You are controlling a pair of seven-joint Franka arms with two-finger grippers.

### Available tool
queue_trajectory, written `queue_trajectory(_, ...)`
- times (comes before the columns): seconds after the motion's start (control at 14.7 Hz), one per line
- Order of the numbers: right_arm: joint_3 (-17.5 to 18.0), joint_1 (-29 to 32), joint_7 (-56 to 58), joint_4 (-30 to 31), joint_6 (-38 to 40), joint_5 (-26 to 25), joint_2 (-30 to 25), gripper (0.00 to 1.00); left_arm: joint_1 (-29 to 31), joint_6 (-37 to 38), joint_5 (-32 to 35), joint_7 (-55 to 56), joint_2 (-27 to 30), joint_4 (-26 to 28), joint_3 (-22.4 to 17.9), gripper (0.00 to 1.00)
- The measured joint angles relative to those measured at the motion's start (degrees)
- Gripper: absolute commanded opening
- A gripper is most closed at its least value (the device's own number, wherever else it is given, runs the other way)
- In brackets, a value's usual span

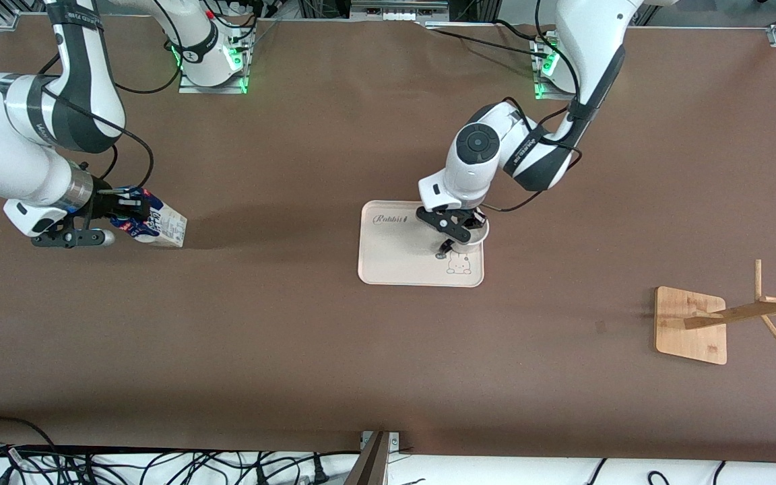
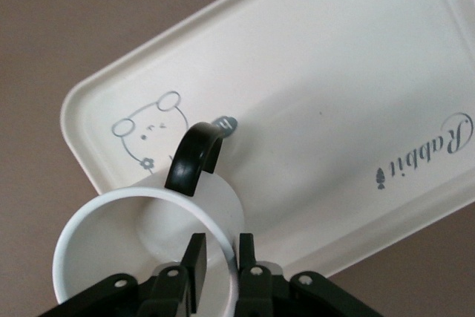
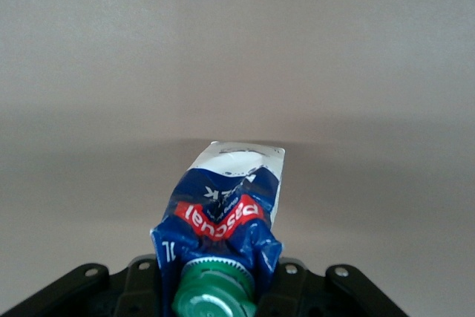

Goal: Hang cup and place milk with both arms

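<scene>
Cream rabbit-print tray (image 1: 395, 249) mid-table; tilted wooden peg rack (image 1: 718, 320) near the left arm's end of brown table (image 1: 294, 337).

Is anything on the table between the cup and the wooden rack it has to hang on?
Nothing visible. The left end effector is closing on the cup at its rim on the tray; only bare table lies between it and the rack.

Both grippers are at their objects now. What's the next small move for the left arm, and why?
Probably finish closing, then lift straight up. The left gripper is closing on the cup rim, one finger inside and one outside, while the cup sits on the tray. The rack stands toward the left arm's end of the table, so the cup must clear the tray rim first. The right gripper holds the milk.
</scene>
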State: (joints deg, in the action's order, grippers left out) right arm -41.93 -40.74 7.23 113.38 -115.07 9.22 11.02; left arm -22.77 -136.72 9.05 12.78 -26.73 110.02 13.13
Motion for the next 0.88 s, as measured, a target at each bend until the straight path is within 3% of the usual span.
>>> queue_trajectory(0.41,0.1,-0.4,0.0,5.2,-7.0,0.0,0.0,0.37,6.1,6.2,0.0,0.0,8.4,-2.0,-2.8,0.0)
queue_trajectory(0.88,0.1,-0.6,0.2,7.5,-11.2,0.0,0.0,0.38,24.7,17.0,-2.9,-0.4,19.9,-5.5,-3.7,0.0)
